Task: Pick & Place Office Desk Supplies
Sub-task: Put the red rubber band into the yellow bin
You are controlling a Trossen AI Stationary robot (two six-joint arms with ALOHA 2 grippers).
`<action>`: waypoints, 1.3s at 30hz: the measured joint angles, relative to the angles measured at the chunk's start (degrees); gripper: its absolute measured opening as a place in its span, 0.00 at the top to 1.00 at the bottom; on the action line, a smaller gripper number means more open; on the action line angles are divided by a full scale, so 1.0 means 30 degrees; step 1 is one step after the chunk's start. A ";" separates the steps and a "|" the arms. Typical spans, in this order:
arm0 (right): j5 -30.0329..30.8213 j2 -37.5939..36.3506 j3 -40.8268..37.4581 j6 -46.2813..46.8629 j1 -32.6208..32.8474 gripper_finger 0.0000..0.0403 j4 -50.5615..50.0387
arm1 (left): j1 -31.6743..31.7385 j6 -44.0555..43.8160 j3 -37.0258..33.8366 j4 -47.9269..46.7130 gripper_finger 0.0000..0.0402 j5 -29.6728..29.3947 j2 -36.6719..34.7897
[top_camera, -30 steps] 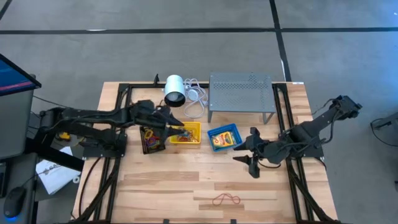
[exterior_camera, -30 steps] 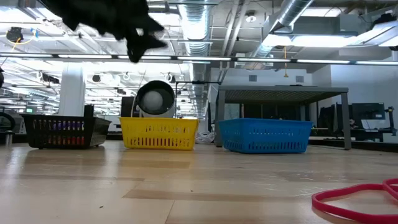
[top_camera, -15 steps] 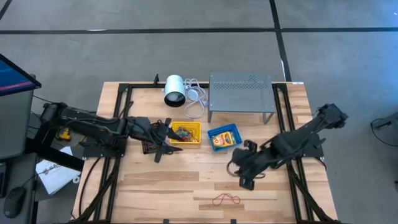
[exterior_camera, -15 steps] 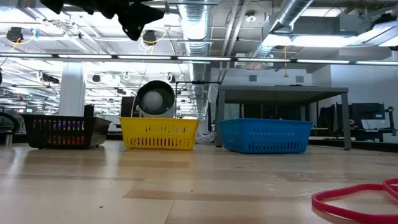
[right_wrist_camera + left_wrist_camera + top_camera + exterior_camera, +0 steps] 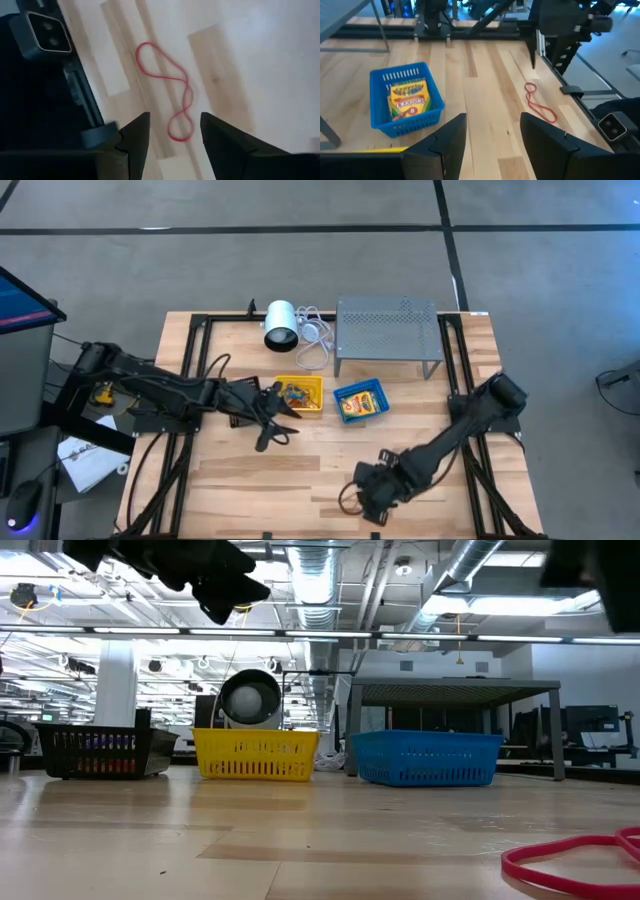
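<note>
A red rubber band (image 5: 167, 95) lies flat on the wood near the table's near edge, also seen in the low view (image 5: 580, 860). My right gripper (image 5: 172, 135) hovers open above it, pointing steeply down, with nothing between its fingers; from above the gripper (image 5: 368, 488) hides the band. A blue tray (image 5: 407, 100) holds a yellow-and-green crayon box (image 5: 410, 97). A yellow tray (image 5: 300, 393) beside it holds small coloured pieces. My left gripper (image 5: 270, 428) is open and empty, in the air on the near side of the yellow tray.
A grey perforated rack (image 5: 388, 330) and a white cylinder (image 5: 280, 325) with its cable stand at the far edge. A black tray (image 5: 95, 750) sits left of the yellow one. Bare wood lies between the trays and the near edge.
My right gripper has swung toward the table's near edge and left, sunk and tipped to point steeply down, ending above the red rubber band. My left gripper has drawn back from over the yellow tray toward the near edge. The trays and the band have kept still.
</note>
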 joint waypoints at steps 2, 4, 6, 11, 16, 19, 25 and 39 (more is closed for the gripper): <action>-0.0053 0.0593 0.0000 0.0550 0.0189 0.58 0.0231 | 0.0000 -0.0021 0.0000 0.0077 0.55 -0.0007 0.0150; -0.0059 0.1141 0.0000 0.1086 0.0322 0.58 0.0239 | 0.0000 -0.0028 0.0000 0.0047 0.55 0.0000 0.0251; -0.0138 0.1739 0.0000 0.1304 0.0395 0.57 0.0245 | 0.0000 -0.0028 0.0000 0.0004 0.55 0.0000 0.0267; -0.0597 0.2682 0.0000 0.1498 0.0373 0.52 0.0407 | 0.0007 0.0084 0.0000 0.0234 0.55 0.0000 0.0260; -0.0346 0.2754 0.0000 0.1653 0.0201 0.45 0.0687 | 0.0070 0.0227 0.0000 0.0598 0.55 0.0007 0.0260; -0.0090 0.2754 0.0000 0.1865 0.0229 0.44 0.0653 | 0.0131 0.0639 0.0000 0.0582 0.55 0.0007 0.0260; -0.0102 0.3277 -0.0059 0.1865 0.0221 0.43 0.0576 | 0.0131 0.0640 0.0000 0.0615 0.55 0.0022 0.0260; 0.0329 0.4512 -0.0323 0.1768 0.0269 0.43 0.1463 | 0.0095 0.0045 0.0007 0.0682 0.55 0.0087 0.0260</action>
